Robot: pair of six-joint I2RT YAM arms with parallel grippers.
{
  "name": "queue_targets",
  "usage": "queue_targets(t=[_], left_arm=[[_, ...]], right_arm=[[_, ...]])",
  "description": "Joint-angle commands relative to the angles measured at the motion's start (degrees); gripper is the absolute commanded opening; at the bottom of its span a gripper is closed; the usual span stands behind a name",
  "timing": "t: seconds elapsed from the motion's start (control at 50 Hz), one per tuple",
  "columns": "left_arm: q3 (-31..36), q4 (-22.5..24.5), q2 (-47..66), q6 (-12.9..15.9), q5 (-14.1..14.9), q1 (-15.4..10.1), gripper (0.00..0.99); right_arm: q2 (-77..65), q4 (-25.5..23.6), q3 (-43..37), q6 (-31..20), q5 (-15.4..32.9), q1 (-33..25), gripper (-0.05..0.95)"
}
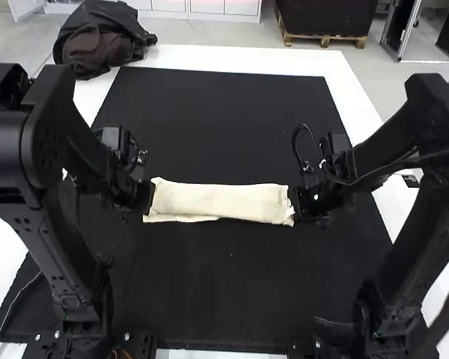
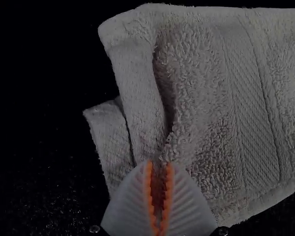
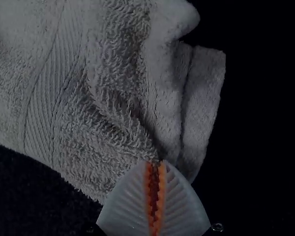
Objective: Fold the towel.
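At towel [image 1: 221,200] ends, left hand [image 1: 149,200] and right hand [image 1: 295,203] pinch closed.

- The high view is bright. The white worktop [image 1: 239,57] shines so much that parts of it look plain white.
- The black mat [image 1: 217,292] on it looks dull and very dark.
- The pale towel [image 1: 224,200] stands out brightly there.
- The left arm [image 1: 52,239] and right arm [image 1: 411,247] look nearly black, with small shiny spots on them.
- Both wrist views are dim. The towel looks soft and dull, with tiny shadows in its loops and darker ones inside its folds.
- Around it, most of the mat is black, with little light specks in the left wrist view.
- The orange pads [image 2: 149,191] are the brightest color there. Small screws [image 2: 94,229] glint beside them.
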Motion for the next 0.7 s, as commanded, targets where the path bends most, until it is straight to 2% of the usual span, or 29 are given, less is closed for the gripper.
queue_targets(t=[0.0, 0.04, 0.1, 0.16, 0.22, 0.26, 0.3, 0.34, 0.4, 0.5, 0.58, 0.68], left_arm=[[-1.62, 1.23, -1.10, 0.90, -2.26, 0.65, 0.023], [-1.88, 1.67, -1.10, 0.90, -2.43, 0.65, 0.036], [-2.06, 2.02, -1.10, 0.99, -2.78, 0.83, 0.215], [-2.06, 2.02, -1.10, 1.17, -2.87, 1.35, 0.441], [-2.06, 2.02, -1.28, 1.52, -2.87, 2.23, 0.656], [-2.06, 1.93, -1.37, 1.78, -2.87, 2.85, 0.810], [-1.97, 1.84, -1.54, 2.13, -2.78, 3.55, 0.889], [-1.88, 1.76, -1.72, 2.22, -2.78, 4.52, 0.938], [-1.79, 1.84, -2.33, 2.40, -2.61, 5.92, 0.961], [-1.79, 2.37, -3.56, 2.57, -1.20, 8.47, 0.961], [-1.70, 3.34, -4.53, 2.66, -0.59, 10.49, 0.961], [-1.44, 3.95, -5.32, 2.66, 0.47, 12.08, 0.961]], right_arm=[[1.81, -0.13, -0.74, -1.84, 0.69, -0.89, 0.02], [1.81, -0.13, -0.92, -2.01, 1.13, -0.89, 0.09], [1.81, 0.31, -1.36, -2.01, 1.83, -0.89, 0.15], [1.81, 0.92, -1.53, -2.10, 2.71, -1.06, 0.29], [1.81, 1.28, -1.80, -2.45, 3.41, -1.50, 0.31], [1.73, 1.19, -1.80, -2.81, 3.50, -1.85, 0.39], [1.73, 1.19, -1.89, -3.24, 3.59, -2.38, 0.49], [1.64, 1.19, -1.89, -3.33, 3.41, -3.17, 0.51], [1.37, 1.01, -1.62, -3.51, 3.15, -4.32, 0.59], [0.41, 0.75, -1.27, -3.68, 1.04, -6.86, 0.68], [-0.65, 0.57, -0.66, -3.60, 0.77, -8.53, 0.77], [-1.44, 0.57, -0.04, -3.33, 0.69, -9.33, 0.84]])
